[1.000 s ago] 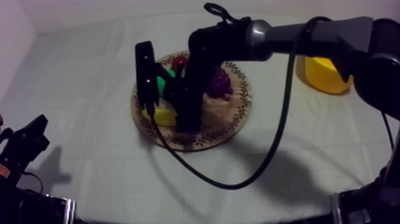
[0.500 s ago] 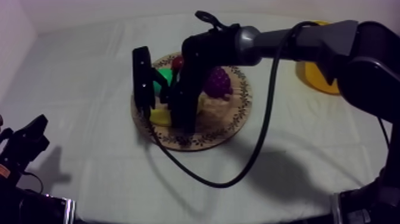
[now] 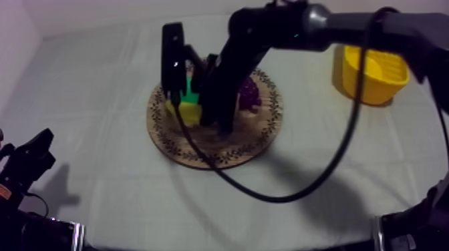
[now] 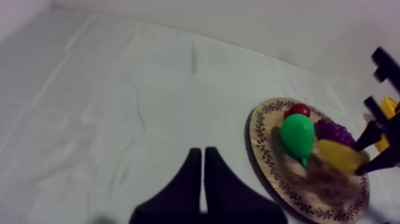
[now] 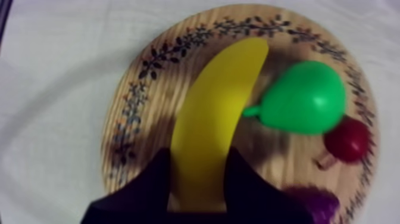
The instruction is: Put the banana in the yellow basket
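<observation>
The right gripper pinches the banana between its fingers, over the wooden board at the frame centre. The yellow basket stands upper right. The left gripper, fingers pressed together, rests lower left.

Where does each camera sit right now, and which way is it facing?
Top view: above the table, slanting down on the wooden board and yellow basket; right arm, left gripper show.
Left wrist view: low over the table, facing the board; own shut fingers.
Right wrist view: above the board, looking down; right gripper shut on the banana.
All share the board.
</observation>
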### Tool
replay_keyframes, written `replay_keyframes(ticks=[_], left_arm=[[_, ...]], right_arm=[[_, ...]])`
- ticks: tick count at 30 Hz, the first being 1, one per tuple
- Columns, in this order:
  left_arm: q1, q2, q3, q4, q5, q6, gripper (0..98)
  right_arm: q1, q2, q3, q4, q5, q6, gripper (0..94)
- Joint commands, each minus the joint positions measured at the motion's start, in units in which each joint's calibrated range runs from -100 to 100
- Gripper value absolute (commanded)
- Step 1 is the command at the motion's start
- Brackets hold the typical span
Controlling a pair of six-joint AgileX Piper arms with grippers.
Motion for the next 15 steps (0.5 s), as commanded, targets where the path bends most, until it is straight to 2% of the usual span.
replay_keyframes(ticks=[1, 8, 15], left_arm=[[0.0, 0.0, 0.0, 0.0, 0.0, 0.0, 0.1], [0.0, 0.0, 0.0, 0.0, 0.0, 0.0, 0.1], [0.0, 0.0, 0.0, 0.0, 0.0, 0.0, 0.1]], right_arm=[[1.0, -7.7, 1.2, -0.5, 0.8, -0.8, 13.5], [6.7, -20.9, 2.0, -0.6, 4.6, -4.8, 15.1], [15.5, -28.3, -0.1, -0.1, 6.5, -7.1, 14.7]])
